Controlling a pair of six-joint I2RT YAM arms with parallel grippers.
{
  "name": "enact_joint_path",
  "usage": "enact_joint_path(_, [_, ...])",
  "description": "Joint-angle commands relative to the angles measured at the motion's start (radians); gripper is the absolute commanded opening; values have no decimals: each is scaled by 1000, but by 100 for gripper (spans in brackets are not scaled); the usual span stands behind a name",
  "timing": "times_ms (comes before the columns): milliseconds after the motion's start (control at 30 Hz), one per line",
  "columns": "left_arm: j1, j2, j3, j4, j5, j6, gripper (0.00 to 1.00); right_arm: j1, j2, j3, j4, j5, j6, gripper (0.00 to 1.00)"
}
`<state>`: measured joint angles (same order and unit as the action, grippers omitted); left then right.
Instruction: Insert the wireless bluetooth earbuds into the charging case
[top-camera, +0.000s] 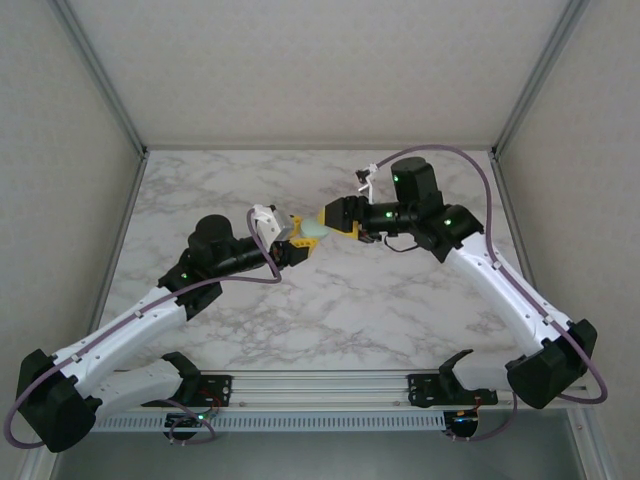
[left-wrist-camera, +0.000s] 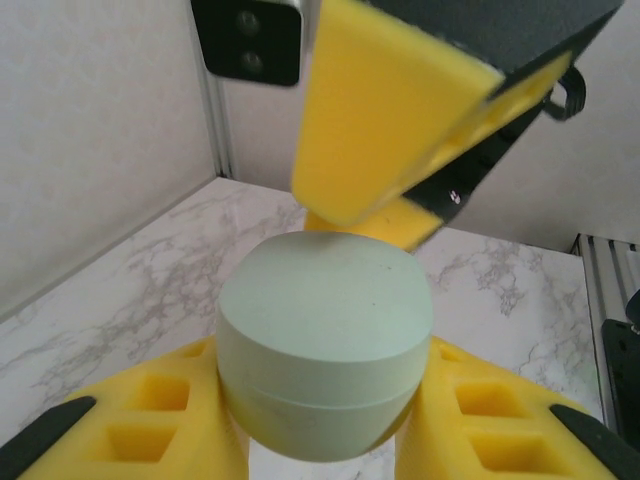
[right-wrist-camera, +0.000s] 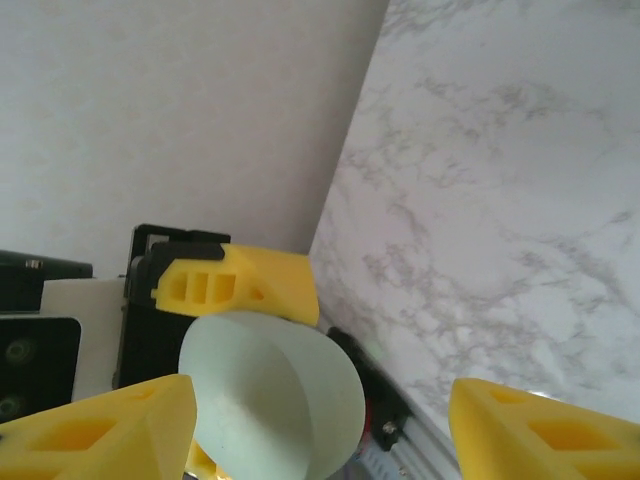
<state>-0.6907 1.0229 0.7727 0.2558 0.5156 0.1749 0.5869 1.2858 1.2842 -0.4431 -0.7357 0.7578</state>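
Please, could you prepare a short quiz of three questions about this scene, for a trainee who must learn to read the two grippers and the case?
1. Fill in the missing word: the jaws of the right gripper stand ____ .
2. Which gripper clamps the charging case? A) the left gripper; B) the right gripper; C) both together.
3. True or false: the lid of the charging case stands open.

Key:
1. open
2. A
3. False. The case is closed; only its seam shows.
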Motion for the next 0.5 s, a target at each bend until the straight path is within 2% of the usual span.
enact_joint_path(0, [-9, -1, 30, 74, 4, -38, 14, -13, -11, -59, 200, -143, 123, 69])
enact_joint_path(233, [-9, 6, 30, 123, 15, -71, 14, -14, -6, -142, 453, -258, 274, 63])
enact_joint_path(467, [-9, 9, 30, 124, 14, -73, 14, -15, -2, -161, 489, -271, 288, 50])
